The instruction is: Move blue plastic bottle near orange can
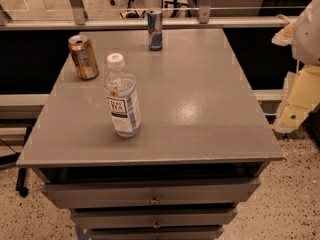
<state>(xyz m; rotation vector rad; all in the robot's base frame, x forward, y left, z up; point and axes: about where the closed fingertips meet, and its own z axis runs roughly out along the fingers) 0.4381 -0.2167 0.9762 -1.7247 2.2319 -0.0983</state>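
The blue plastic bottle point(122, 98) stands upright on the left half of the grey cabinet top point(200, 99), toward the front. It is clear and bluish with a white cap and a white-and-dark-blue label. The orange can point(83, 57) stands upright near the back left corner, a short way behind and left of the bottle. My gripper point(298, 102) hangs off the table's right edge, far from both, with nothing seen in it.
A slim blue-and-silver can point(155, 29) stands at the back edge, near the middle. The cabinet has drawers point(152, 194) below its front edge. A railing and glass wall point(150, 19) run behind the table. Speckled floor lies around it.
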